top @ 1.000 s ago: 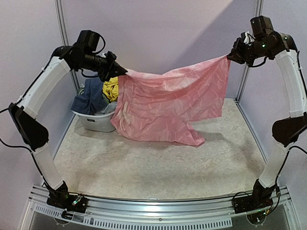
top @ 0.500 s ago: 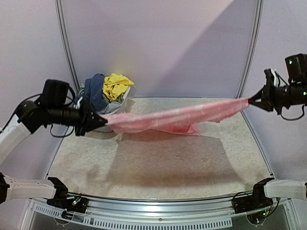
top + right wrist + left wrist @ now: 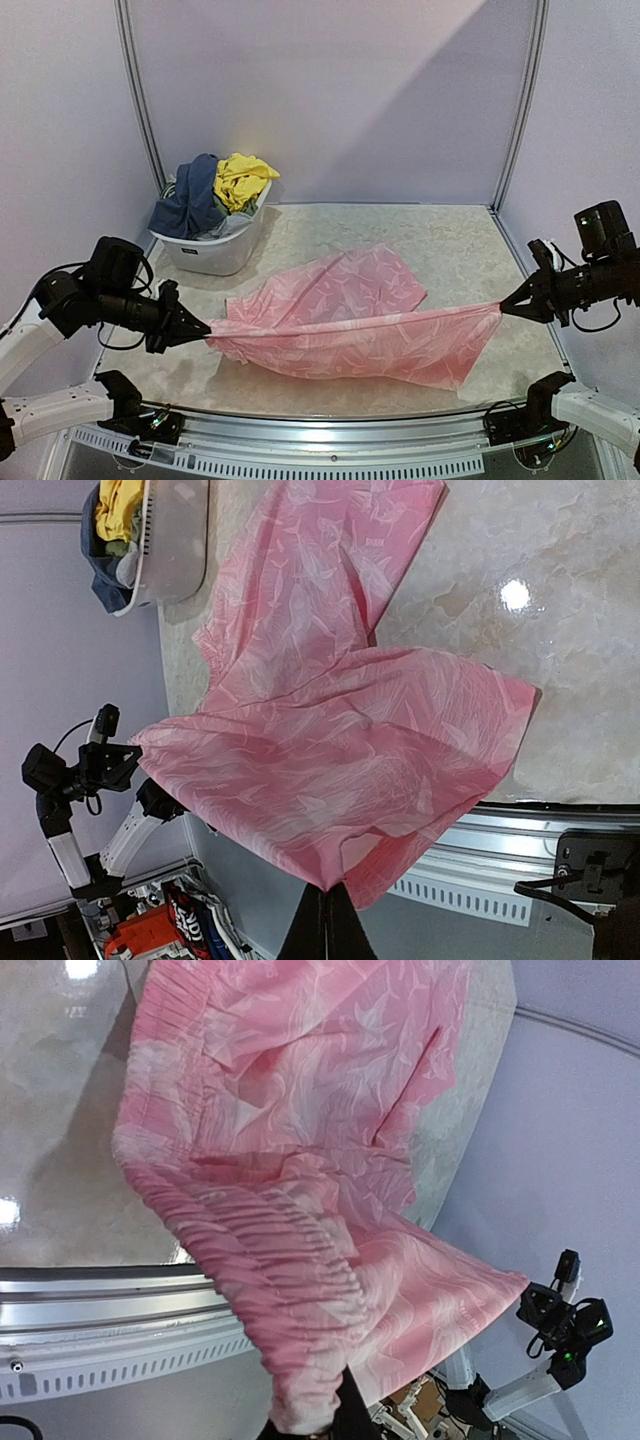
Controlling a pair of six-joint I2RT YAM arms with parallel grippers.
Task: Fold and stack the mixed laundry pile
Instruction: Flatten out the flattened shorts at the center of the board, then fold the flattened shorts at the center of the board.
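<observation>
The pale pink patterned piece [image 3: 350, 315] is stretched over the table [image 3: 450, 240], its ends pinched in the closed left claw [image 3: 200, 328] and right claw [image 3: 508, 306]. A navy piece [image 3: 190, 195] and a yellow piece [image 3: 240, 180] are heaped in the white tub [image 3: 215, 255].

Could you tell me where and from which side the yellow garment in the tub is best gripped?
Probably pinch the yellow garment by a raised top fold, from above: it lies bunched on top in the white tub, nothing covering it.
</observation>
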